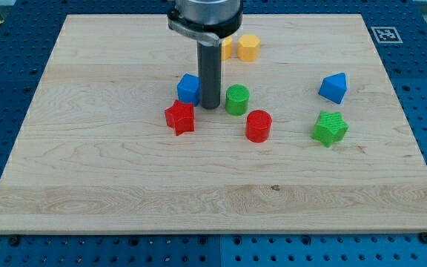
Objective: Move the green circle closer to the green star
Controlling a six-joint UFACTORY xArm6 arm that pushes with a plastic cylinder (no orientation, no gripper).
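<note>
My tip (210, 106) (a bare rod, no pincer) sits between blue block (188, 87) and green circle (236, 99); pushing toward the board's right edge may clip red circle (258, 125) before green star (330, 127).

Markings on the board.
No readable text; one black-and-white square fiducial marker (382, 34) sits at the wooden board's (124, 185) top-right corner.

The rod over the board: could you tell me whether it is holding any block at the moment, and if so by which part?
Nothing is held. My tip rests on the board between the blue block and the green circle.
</note>
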